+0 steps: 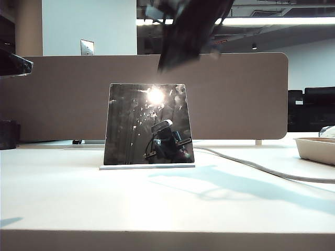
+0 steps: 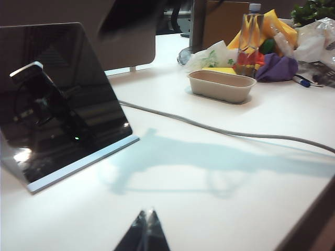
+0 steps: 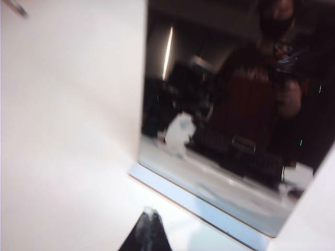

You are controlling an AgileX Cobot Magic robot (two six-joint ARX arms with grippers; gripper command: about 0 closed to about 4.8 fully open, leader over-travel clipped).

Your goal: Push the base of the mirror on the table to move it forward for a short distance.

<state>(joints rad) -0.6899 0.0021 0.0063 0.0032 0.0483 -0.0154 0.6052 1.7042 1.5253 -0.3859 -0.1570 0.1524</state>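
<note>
The mirror (image 1: 148, 123), a dark glossy trapezoid with a bright light spot, stands upright on its thin white base (image 1: 146, 167) in the middle of the white table (image 1: 78, 204). A dark, blurred arm end (image 1: 186, 31) hangs above the mirror's top right corner. In the right wrist view my right gripper (image 3: 150, 212) is shut and empty, a short way in front of the base (image 3: 193, 201) and off it. In the left wrist view my left gripper (image 2: 148, 212) is shut and empty over bare table, well apart from the mirror (image 2: 57, 99) and its base (image 2: 84, 164).
A beige divider panel (image 1: 235, 94) stands behind the mirror. A grey cable (image 1: 251, 166) runs from the mirror's right side across the table. A beige container (image 1: 316, 149) sits at the right, with a bottle (image 2: 248, 39) and bags behind it. A dark cylinder (image 1: 8, 135) stands far left.
</note>
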